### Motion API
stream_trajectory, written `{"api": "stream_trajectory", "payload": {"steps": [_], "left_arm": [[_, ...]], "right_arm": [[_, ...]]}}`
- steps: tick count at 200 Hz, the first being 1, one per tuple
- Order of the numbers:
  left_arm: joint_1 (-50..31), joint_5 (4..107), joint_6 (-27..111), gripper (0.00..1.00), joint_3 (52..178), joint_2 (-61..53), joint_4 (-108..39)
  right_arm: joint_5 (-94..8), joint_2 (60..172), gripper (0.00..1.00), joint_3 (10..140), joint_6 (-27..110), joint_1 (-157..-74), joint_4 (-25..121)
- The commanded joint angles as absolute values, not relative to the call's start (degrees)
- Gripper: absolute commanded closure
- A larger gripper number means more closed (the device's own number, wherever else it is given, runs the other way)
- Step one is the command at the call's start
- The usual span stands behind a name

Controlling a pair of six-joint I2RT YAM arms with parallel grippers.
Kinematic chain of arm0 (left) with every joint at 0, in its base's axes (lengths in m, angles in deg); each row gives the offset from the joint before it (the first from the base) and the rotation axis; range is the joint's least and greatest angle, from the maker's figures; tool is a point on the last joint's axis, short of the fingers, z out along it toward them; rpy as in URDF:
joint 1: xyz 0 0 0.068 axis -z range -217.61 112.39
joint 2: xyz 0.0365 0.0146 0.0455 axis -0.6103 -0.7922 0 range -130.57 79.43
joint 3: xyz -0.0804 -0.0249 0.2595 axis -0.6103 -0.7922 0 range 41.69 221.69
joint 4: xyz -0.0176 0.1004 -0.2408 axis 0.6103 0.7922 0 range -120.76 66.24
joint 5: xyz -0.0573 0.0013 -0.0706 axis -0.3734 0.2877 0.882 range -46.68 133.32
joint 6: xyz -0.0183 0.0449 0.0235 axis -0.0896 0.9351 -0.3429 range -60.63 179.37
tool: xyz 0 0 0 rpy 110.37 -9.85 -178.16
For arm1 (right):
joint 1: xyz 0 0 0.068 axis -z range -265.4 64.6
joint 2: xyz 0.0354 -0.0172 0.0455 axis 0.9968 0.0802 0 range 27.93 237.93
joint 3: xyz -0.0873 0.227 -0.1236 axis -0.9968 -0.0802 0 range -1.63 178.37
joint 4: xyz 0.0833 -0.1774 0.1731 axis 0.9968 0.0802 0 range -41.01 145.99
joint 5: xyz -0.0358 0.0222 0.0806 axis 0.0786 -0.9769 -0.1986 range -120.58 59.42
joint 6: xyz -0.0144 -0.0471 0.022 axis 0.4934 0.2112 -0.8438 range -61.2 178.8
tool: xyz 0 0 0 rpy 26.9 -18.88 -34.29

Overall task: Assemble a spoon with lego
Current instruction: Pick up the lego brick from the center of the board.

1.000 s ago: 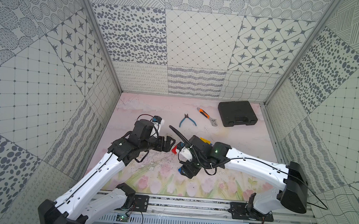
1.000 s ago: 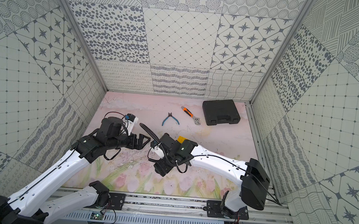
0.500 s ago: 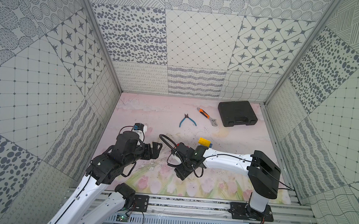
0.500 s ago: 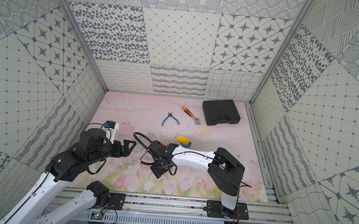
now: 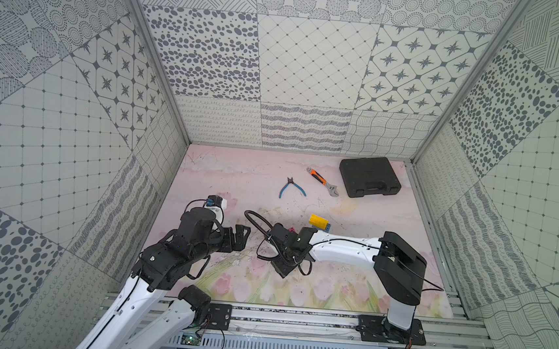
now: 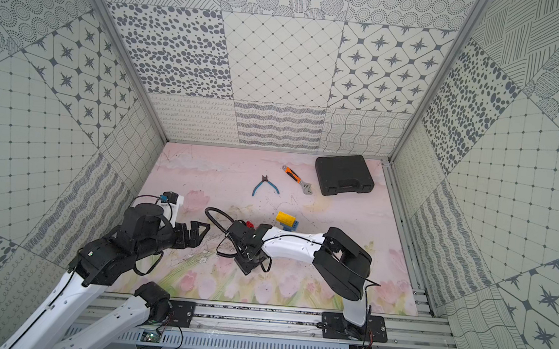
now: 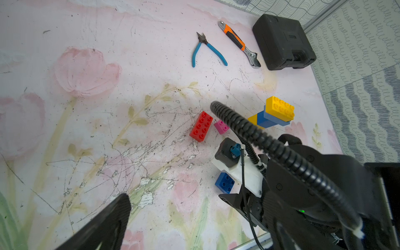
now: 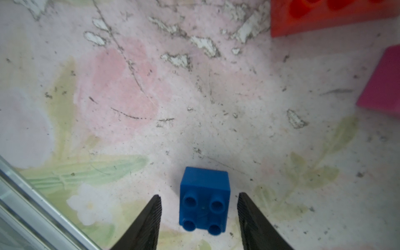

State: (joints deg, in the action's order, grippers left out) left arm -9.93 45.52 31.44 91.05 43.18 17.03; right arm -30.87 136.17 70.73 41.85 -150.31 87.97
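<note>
Right pincer (image 8: 199,195) is low over the pink floral table mat (image 8: 129,134), jaws partly apart. A small dark blue square studded plastic brick (image 8: 204,200) sits between its black ribbed fingers (image 8: 149,220). There's a gap on each side, so it's not gripped!

Just past the pincer on the back-wall side lie a red oblong studded brick (image 7: 201,126) and a small pink square brick (image 7: 221,127), side by side. Further out to its right stands the joined stack of yellow and blue lego bricks (image 7: 275,114), the spoon's beginnings.

Over on its left, well apart, the left pincer (image 5: 243,236) hangs wide open and empty. Way beyond, near the back wall, are blue-handled pliers (image 5: 292,188), an orange-handled wrench (image 5: 323,182) and a black plastic case (image 5: 370,177).
</note>
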Motion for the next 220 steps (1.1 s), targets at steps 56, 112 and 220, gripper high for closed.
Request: {"api": "stream_trajectory", "payload": {"steps": [56, 112, 220], "left_arm": [[-10.2, 44.7, 32.1, 0.02, 90.6, 43.5, 18.2], [-10.2, 44.5, 32.5, 0.02, 90.7, 43.7, 18.6], [-10.2, 47.9, 32.9, 0.02, 92.6, 43.0, 14.0]], "right_arm": [[-29.3, 137.8, 0.58, 72.3, 43.1, -150.6, 86.4], [-29.2, 137.4, 0.67, 72.9, 43.7, -150.5, 87.4], [-33.4, 120.9, 0.74, 77.6, 47.9, -145.3, 95.1]]}}
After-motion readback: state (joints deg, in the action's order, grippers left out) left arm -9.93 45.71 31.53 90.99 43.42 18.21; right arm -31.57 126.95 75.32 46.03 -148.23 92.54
